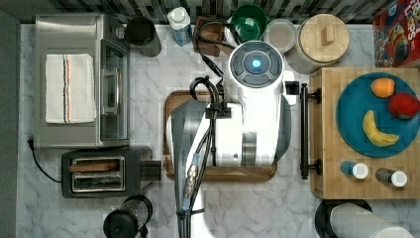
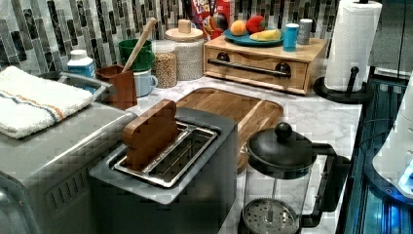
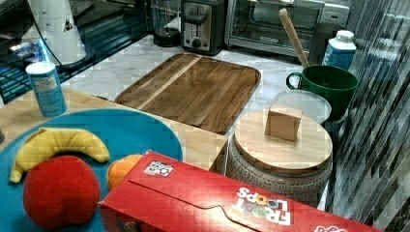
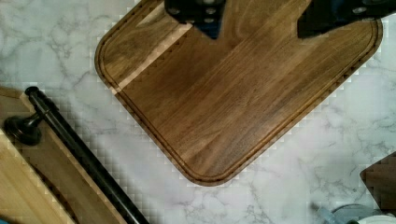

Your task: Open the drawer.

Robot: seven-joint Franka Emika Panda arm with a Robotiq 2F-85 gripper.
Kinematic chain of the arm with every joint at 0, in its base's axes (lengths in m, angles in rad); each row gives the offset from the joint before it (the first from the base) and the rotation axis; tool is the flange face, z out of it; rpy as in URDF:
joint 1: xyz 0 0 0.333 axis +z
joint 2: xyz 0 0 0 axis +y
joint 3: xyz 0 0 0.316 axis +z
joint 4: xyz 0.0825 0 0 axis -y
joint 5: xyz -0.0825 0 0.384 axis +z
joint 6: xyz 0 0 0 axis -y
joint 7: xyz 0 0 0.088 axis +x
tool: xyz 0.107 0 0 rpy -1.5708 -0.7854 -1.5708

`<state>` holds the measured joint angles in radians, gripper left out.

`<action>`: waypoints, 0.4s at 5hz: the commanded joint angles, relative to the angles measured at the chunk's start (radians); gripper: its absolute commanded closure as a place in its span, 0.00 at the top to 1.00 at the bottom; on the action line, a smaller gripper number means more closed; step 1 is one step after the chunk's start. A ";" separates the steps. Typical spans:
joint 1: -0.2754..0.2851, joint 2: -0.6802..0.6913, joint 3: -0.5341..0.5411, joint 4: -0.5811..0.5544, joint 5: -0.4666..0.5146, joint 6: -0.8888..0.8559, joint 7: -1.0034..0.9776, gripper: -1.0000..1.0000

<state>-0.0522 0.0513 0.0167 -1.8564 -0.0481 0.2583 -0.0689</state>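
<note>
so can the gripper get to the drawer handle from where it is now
Probably yes. The gripper hangs open above the cutting board, and the drawer has its black bar handle off to the side, with bare marble between board and handle. Nothing stands in front of the bar.

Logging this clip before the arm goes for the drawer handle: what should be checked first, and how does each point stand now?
1. Drawer shut, front flush with the cabinet: ok.
2. Black bar handle bare, nothing on it: ok.
3. Gripper open, fingers apart: ok.
4. Gripper at the handle: not ok; it hangs over the cutting board, with the handle off to one side.
5. Counter between board and drawer bare marble: ok.
6. Items on the cabinet top, such as the blue plate, stable when the drawer is pulled: cannot tell.
</note>
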 commanded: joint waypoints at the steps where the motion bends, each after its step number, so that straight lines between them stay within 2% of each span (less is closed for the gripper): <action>1: -0.001 0.001 0.004 0.000 0.000 0.002 -0.002 1.00; 2: -0.003 0.001 0.006 0.000 0.000 0.002 -0.001 1.00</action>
<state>-0.0621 0.0706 0.0169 -1.8594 -0.0500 0.2534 -0.0709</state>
